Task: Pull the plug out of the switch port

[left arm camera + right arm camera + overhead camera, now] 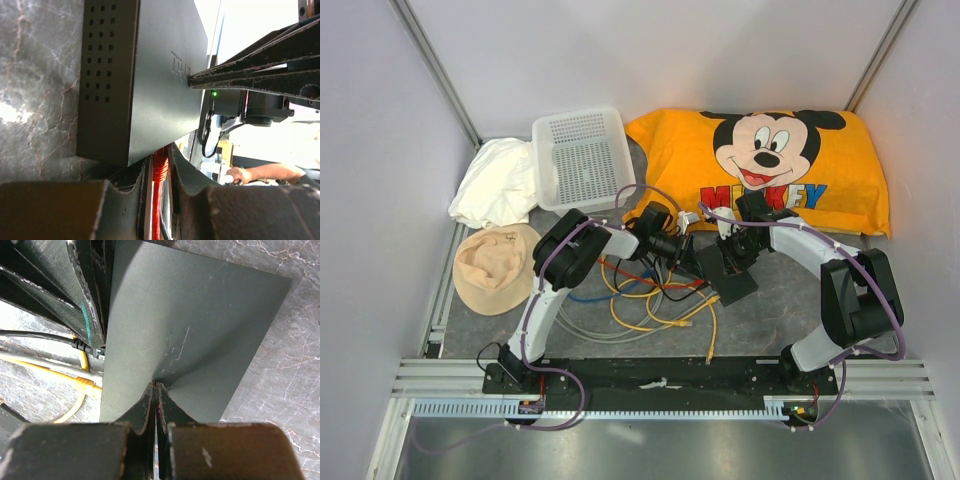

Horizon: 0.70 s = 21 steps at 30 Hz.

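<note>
Left wrist view had the left fingers (189,175) clenched on a red plug (159,167) at bottom centre, where it entered the lower edge of the black box (150,75). The port itself was hidden behind plug and fingers. The right fingers (175,405), pressed together with nothing between them, bore tip-down on the box's smooth lid near its printed lettering, pinning it to the marbled table (40,100). In the top view the box sat just right of centre, with loose cables (650,300) spread at its left.

The pull looked set up but not begun. The weak point was that pin: two narrow tips on a slick lid could skid, and the box would then travel with the plug rather than give it up. Whether the latch tab was squeezed could not be told. If it was not, the plug would jam and the grip might slide off onto the cord. The yellow cable (82,385) lying just beside the box's edge could snag as well.
</note>
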### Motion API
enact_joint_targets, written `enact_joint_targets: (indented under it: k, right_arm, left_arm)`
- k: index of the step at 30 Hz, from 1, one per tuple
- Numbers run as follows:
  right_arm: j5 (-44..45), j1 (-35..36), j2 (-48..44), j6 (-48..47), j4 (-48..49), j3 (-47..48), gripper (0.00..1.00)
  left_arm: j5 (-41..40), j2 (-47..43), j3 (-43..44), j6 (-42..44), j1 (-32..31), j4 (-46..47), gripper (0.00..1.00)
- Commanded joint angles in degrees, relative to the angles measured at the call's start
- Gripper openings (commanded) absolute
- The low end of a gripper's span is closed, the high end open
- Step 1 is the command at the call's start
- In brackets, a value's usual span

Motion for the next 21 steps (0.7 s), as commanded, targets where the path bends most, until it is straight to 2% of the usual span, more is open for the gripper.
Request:
enact_joint_targets:
  k: [1, 6, 7, 11, 15, 21]
  right_arm:
    - [5.1, 0.2, 4.1, -2.3, 7.0, -3.8, 0.00]
    - [6.1, 0.3, 2.9, -2.6, 7.0, -4.2, 0.00]
    - [6.3, 0.2, 2.7, -3.0, 7.0, -4.6, 0.00]
    - [7.1, 0.3, 1.7, -3.7, 7.3, -5.5, 0.00]
    - [7.9, 0.3, 0.8, -4.0, 7.7, -6.2, 0.00]
    - [8.4, 0.3, 0.7, -3.8, 8.0, -6.3, 0.00]
  left_arm:
    - [3.2, 1.6, 0.7, 12.4, -0.6, -10.3, 0.02]
    - [3.1, 0.3, 3.8, 21.1, 1.3, -19.5, 0.02]
    - [3.1, 0.3, 4.7, 25.7, 1.4, -22.5, 0.02]
    - [3.9, 1.1, 8.4, 34.4, 2.0, -33.4, 0.02]
    - [4.3, 2.9, 10.0, 40.5, 3.1, -39.1, 0.02]
    - [1.6, -0.3, 8.8, 49.1, 4.4, -46.1, 0.02]
